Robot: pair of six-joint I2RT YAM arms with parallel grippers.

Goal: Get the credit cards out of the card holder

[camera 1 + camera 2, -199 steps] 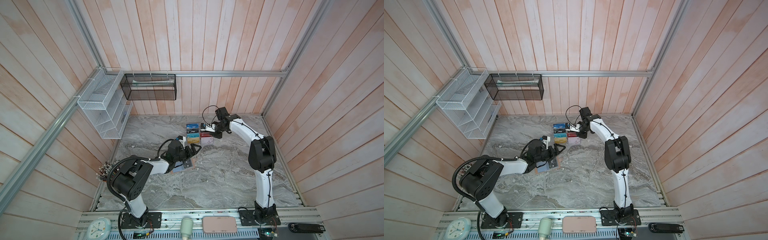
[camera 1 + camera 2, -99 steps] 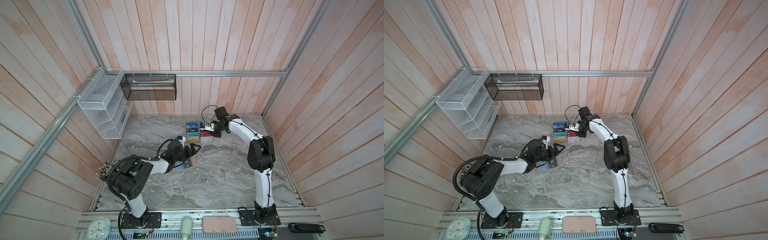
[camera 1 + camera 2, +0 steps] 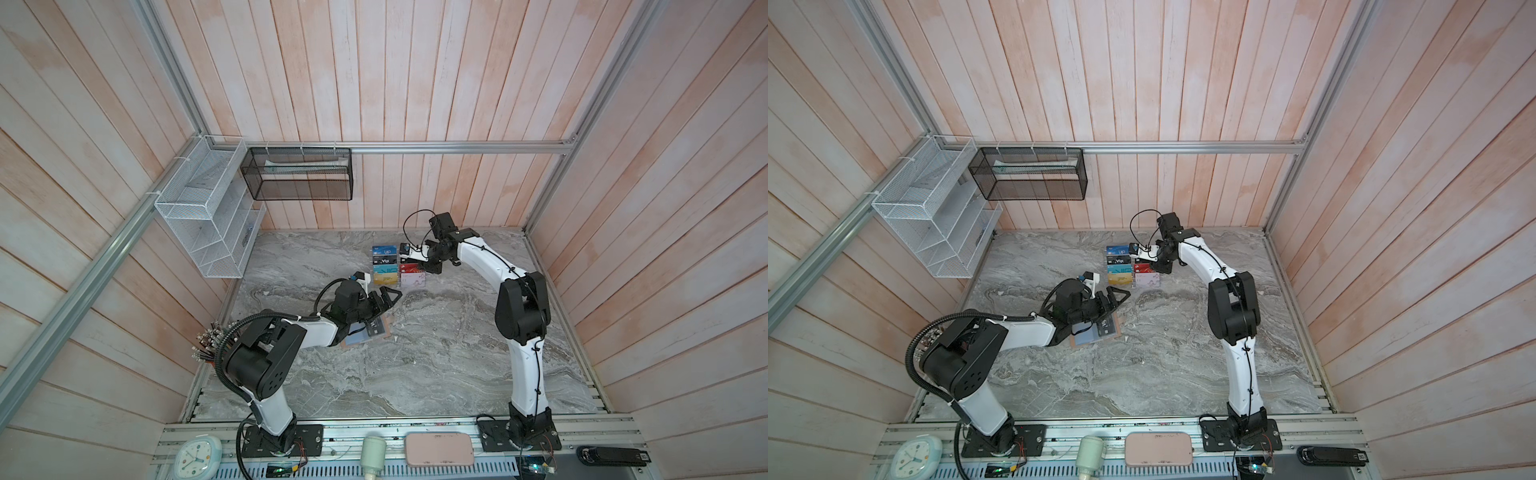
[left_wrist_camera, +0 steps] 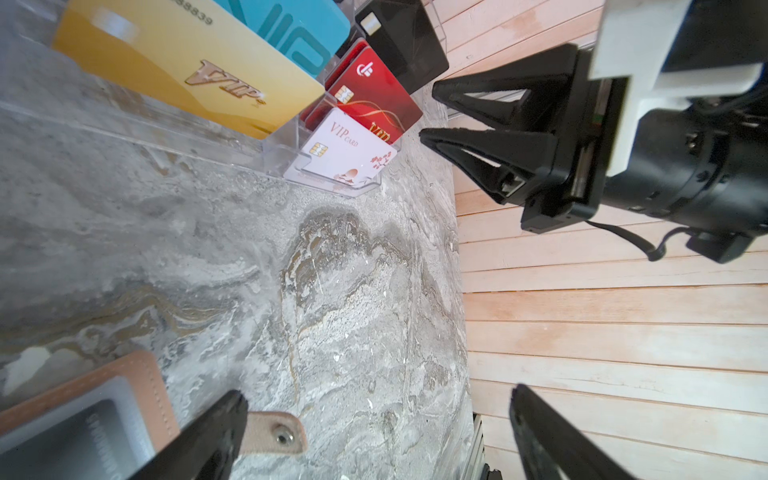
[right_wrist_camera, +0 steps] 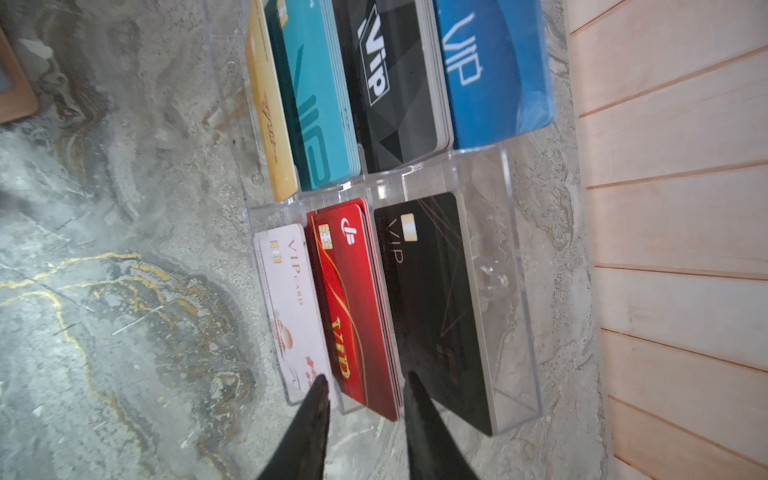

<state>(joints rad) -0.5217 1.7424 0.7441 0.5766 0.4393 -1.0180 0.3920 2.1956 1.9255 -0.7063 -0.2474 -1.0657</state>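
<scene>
At one o'clock from the card holder (image 3: pixel 353 338), the slightly parted right gripper (image 5: pixel 365 376) straddles a racked red card (image 5: pixel 353 307), while the spread left gripper (image 4: pixel 377 394) hovers above one black card (image 3: pixel 375 327) still inside.

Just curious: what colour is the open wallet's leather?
Tan-pink card holder, best seen in left wrist view.

The holder (image 3: pixel 1086 337) lies open and flat left of centre, tan-pink with pale blue lining up; a black Vip card (image 3: pixel 1106 328) lies on its right half. A red card (image 5: pixel 357 316) and a black card (image 5: pixel 432 299) stand tilted in the far rack (image 5: pixel 511 249)
</scene>
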